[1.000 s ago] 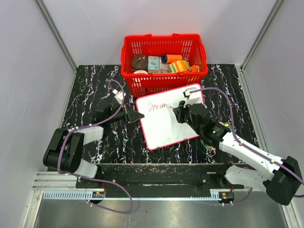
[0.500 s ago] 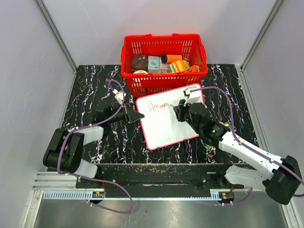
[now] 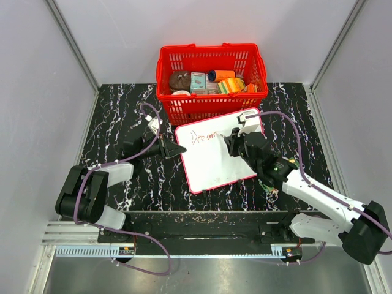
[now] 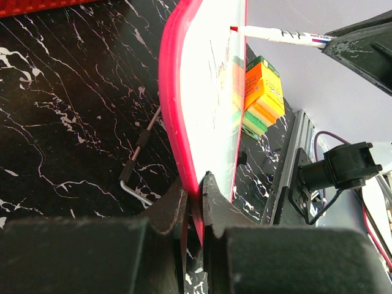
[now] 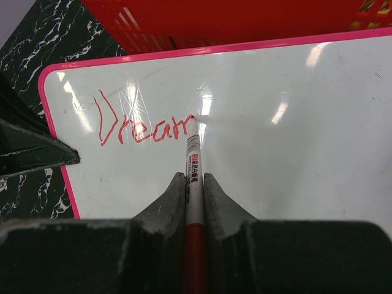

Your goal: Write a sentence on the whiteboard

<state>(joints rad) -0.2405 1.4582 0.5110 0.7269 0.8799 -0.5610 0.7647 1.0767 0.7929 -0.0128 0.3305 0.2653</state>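
The whiteboard (image 3: 214,162) is held at a slant above the black marble table in front of the basket, and its pink rim (image 4: 174,104) is pinched at the left edge by my left gripper (image 4: 196,193), which is shut on it. Of the sentence, the red word "Dream" (image 5: 144,125) stands near the board's top left (image 3: 203,136). My right gripper (image 5: 195,184) is shut on a red-and-white marker (image 5: 194,159). The marker's tip touches the board at the end of the last letter. In the top view the right gripper (image 3: 229,146) hovers over the board's upper middle.
A red basket (image 3: 208,49) with several packets stands just behind the board. A bent metal wire stand rests on the table under the board's left side. An orange, yellow and green block (image 4: 260,98) sits beyond the board near the right arm.
The right gripper with the marker has shifted slightly to the right at the end of "Dream". The left gripper and the board have not moved.
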